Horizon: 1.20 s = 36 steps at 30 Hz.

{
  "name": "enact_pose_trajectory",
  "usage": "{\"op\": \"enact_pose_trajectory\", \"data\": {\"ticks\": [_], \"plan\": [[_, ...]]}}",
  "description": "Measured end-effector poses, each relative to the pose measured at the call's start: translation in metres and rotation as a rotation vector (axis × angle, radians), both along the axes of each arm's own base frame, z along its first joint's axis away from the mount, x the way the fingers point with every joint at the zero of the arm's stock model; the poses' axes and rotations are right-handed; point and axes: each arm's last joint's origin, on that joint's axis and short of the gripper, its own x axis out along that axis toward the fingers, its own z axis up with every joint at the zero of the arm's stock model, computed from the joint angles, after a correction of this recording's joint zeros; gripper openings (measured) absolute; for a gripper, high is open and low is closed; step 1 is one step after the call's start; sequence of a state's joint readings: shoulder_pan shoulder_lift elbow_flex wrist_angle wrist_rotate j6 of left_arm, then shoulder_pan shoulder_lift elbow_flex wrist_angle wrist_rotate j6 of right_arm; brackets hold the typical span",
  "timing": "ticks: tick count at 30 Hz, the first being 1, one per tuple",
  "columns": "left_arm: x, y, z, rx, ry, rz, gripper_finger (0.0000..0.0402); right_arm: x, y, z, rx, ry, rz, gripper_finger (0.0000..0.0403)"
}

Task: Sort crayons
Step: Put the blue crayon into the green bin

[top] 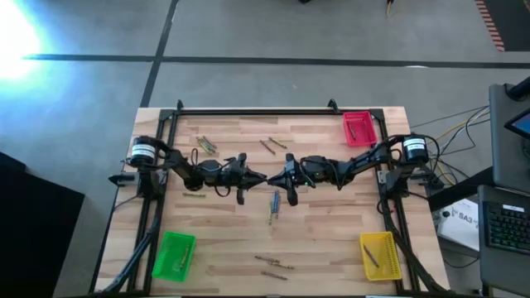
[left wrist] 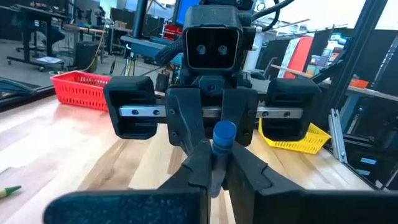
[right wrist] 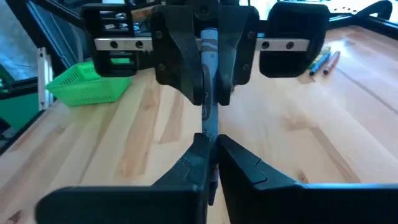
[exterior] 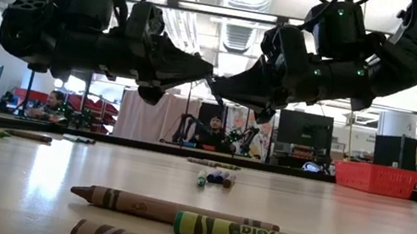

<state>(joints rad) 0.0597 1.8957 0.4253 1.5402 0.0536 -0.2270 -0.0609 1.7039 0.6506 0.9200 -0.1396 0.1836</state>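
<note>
The left gripper [top: 258,177] and the right gripper [top: 273,178] meet tip to tip above the middle of the light wooden tabletop [top: 331,240]. Between them is one thin blue wax crayon [left wrist: 221,140], and the fingers of both grippers are pinching it, one at each end.

The risk I see is in this handover. If one gripper lets go before the other grips firmly, the crayon can fall, and if both pull or twist together, the thin stick may snap.

The wrist views show the crayon and the fingers closed on it. The high view does not show it, but gives the layout: red plastic tray [top: 358,128] far right, green plastic tray [top: 174,255] near left, yellow plastic tray [top: 379,255] near right, and other crayons [top: 273,207] scattered on the tabletop.
</note>
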Motion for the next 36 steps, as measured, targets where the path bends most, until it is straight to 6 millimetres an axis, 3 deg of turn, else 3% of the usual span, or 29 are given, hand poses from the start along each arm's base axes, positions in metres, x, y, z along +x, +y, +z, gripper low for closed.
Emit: {"op": "enact_pose_trajectory", "data": {"ticks": [5,10,18,22,25,31,36], "plan": [[-0.013,-0.001,-0.002,-0.003,0.041,-0.014,0.0003,-0.001,0.005,0.006,0.029,-0.008,0.047,0.0067],[-0.040,-0.003,0.005,-0.028,0.103,-0.016,0.0002,-0.008,-0.003,0.018,0.077,0.038,-0.137,0.0102],[-0.075,-0.012,0.030,-0.320,0.241,-0.263,0.0001,-0.028,-0.008,0.036,0.051,0.165,-0.305,0.0111],[-0.084,-0.015,0.041,-0.409,0.463,-0.272,0.0001,-0.033,-0.007,0.044,0.066,0.164,-0.303,0.0105],[-0.093,-0.017,0.052,-0.451,0.762,-0.219,0.0001,-0.037,-0.006,0.048,0.064,0.176,-0.303,0.0101],[-0.126,-0.028,0.099,-0.492,1.348,-0.125,0.0003,-0.043,-0.005,0.049,0.064,0.229,-0.301,0.0098],[-0.128,-0.041,0.136,-0.506,1.366,-0.175,0.0003,-0.046,-0.003,0.047,0.072,0.272,-0.303,0.0099]]}}
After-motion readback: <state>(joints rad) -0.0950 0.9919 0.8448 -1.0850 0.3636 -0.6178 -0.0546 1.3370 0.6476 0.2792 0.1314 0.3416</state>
